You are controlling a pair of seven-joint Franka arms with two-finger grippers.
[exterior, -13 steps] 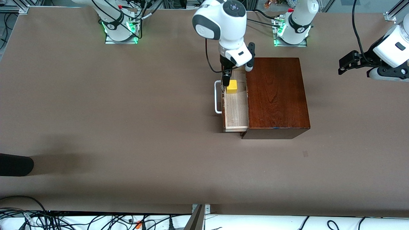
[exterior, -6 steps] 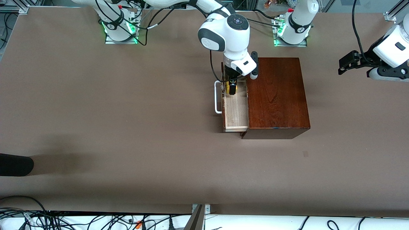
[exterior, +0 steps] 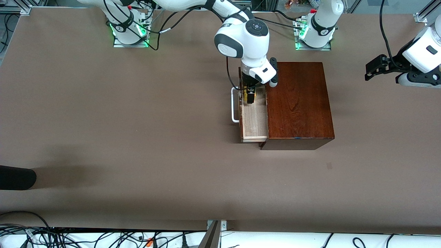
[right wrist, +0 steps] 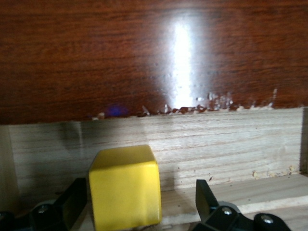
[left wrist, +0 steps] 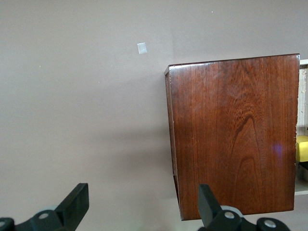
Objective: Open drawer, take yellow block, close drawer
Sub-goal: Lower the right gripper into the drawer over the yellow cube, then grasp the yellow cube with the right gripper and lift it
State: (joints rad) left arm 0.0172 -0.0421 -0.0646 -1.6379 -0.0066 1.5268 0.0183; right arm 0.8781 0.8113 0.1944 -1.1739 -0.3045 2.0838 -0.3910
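The drawer (exterior: 254, 120) of the dark reddish-brown box (exterior: 298, 103) stands pulled out toward the right arm's end, its white handle (exterior: 234, 105) in front. The yellow block (exterior: 248, 97) sits on the pale drawer floor at the end farther from the front camera. My right gripper (exterior: 249, 93) is down in the drawer, open, its fingers on either side of the block. In the right wrist view the block (right wrist: 125, 190) lies between the open fingers (right wrist: 204, 199), closer to one of them. My left gripper (exterior: 373, 70) waits open over the table at the left arm's end.
The left wrist view shows the box top (left wrist: 233, 130) and a sliver of the block (left wrist: 301, 148). A black object (exterior: 15, 177) lies at the table's edge toward the right arm's end. A small mark (exterior: 329, 166) is on the table near the box.
My right gripper has come down into the drawer, from beside the block to straddling it. The drawer, the block and the left arm have not moved.
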